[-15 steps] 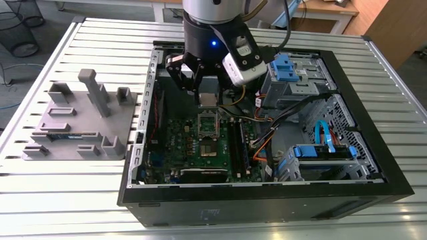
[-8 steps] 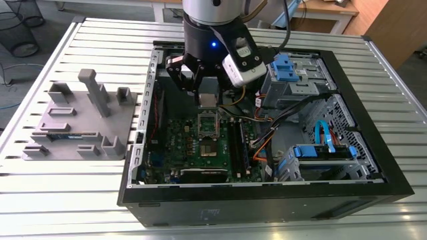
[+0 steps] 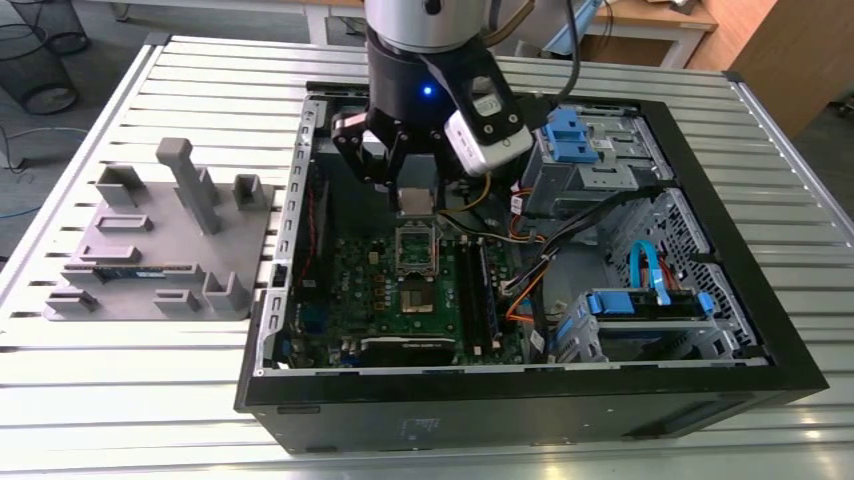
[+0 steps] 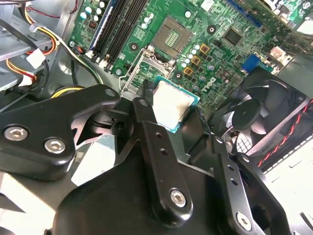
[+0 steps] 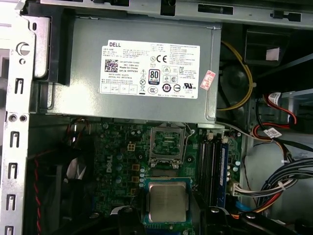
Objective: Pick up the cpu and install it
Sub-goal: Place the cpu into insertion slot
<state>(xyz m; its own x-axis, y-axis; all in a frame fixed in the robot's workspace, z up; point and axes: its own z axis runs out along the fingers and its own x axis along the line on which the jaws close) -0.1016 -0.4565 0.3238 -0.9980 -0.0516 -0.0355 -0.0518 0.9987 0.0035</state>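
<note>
The cpu [image 4: 173, 104], a small square chip with a silvery top and green edge, is held between the black fingers [image 4: 145, 110] of my gripper [image 4: 172, 113], which is shut on it. In the exterior view the gripper [image 3: 416, 198] hangs inside the open computer case with the cpu [image 3: 416, 203] at its tip. It is a little above the motherboard, just short of the open socket [image 3: 416, 252]. The first wrist view shows the cpu [image 5: 166, 201] close to the empty socket [image 5: 167, 142], whose metal frame stands open. The same socket [image 4: 172, 35] is seen bare in the second wrist view.
A grey power-supply box [image 5: 142, 68] lies just beyond the socket. Memory slots [image 4: 117, 24] and cable bundles [image 5: 274, 132] flank it; a black fan [image 4: 259, 112] sits on the other side. A grey holder tray [image 3: 160, 250] with a green memory stick [image 3: 131, 270] stands outside the case, at the exterior view's left.
</note>
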